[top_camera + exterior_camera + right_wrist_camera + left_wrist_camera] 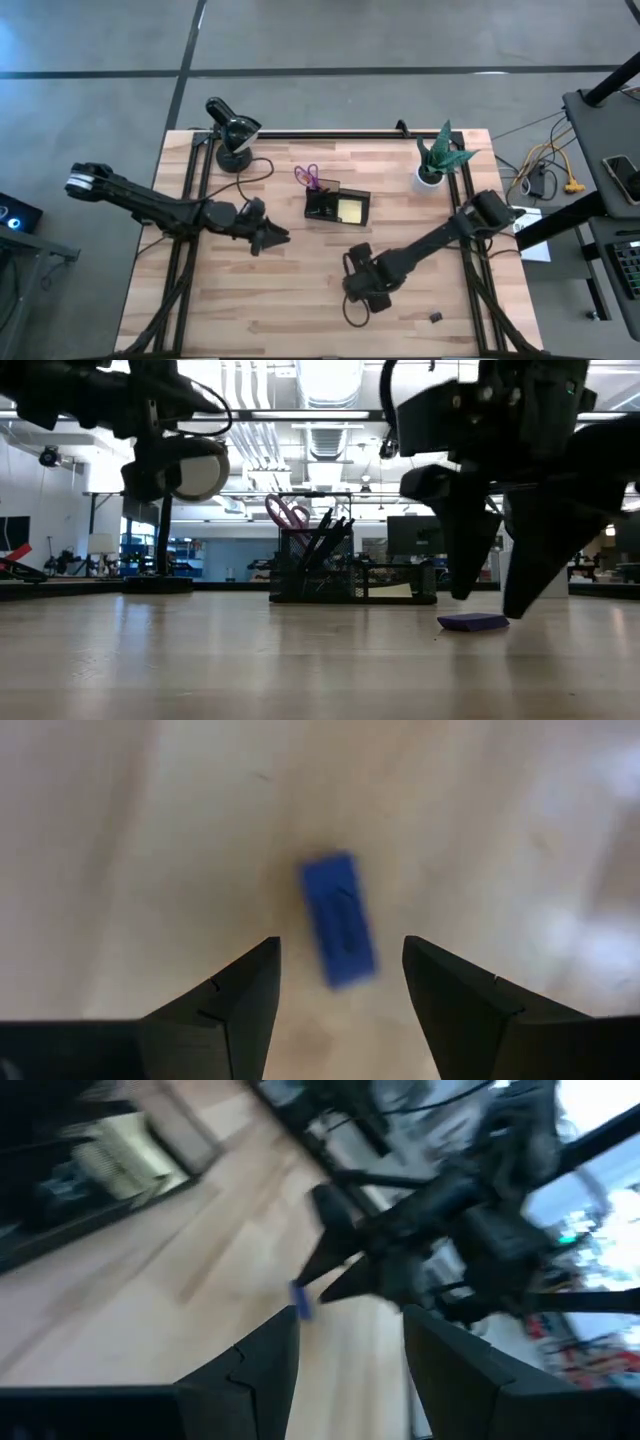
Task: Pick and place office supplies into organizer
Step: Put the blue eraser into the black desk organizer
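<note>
With the organizer at table centre, the lamp lies at ten o'clock, the plant at two o'clock and the small block at five o'clock.

Up at the far edge of the pale wooden worktop stands the black desk lamp, its round head tilted, a dark cable curling away from its base. Over at the far right corner sits the green potted plant in its white pot. Grey floor lies beyond.
</note>
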You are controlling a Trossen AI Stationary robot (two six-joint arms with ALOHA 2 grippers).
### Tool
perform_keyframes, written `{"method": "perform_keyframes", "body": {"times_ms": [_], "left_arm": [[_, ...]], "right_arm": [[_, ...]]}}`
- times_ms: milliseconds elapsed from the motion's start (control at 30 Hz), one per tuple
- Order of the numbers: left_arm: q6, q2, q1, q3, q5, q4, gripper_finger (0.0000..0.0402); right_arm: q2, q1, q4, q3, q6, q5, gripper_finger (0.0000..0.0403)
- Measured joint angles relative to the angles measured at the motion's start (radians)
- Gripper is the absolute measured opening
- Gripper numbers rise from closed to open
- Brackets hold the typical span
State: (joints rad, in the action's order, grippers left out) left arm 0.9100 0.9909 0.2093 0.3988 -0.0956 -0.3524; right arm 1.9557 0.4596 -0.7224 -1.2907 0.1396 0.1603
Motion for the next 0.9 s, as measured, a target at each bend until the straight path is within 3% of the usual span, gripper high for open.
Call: {"method": "perform_keyframes", "body": {"times_ms": [300, 567, 900], "left_arm": [[-0.003, 0.03, 0.014, 0.0, 0.037, -0.048, 0.0162], [-0.009, 0.029, 0.014, 0.0, 0.038, -0.046, 0.0162], [-0.024, 0.028, 0.014, 0.0, 0.038, -0.023, 0.0162]], "right_arm": [[0.007, -0.057, 0.03, -0.01, -0.123, -0.104, 0.0203], [0.027, -0.072, 0.025, -0.01, -0.198, -0.129, 0.0203], [0.041, -0.072, 0.022, -0.011, -0.155, -0.158, 0.0203]]}}
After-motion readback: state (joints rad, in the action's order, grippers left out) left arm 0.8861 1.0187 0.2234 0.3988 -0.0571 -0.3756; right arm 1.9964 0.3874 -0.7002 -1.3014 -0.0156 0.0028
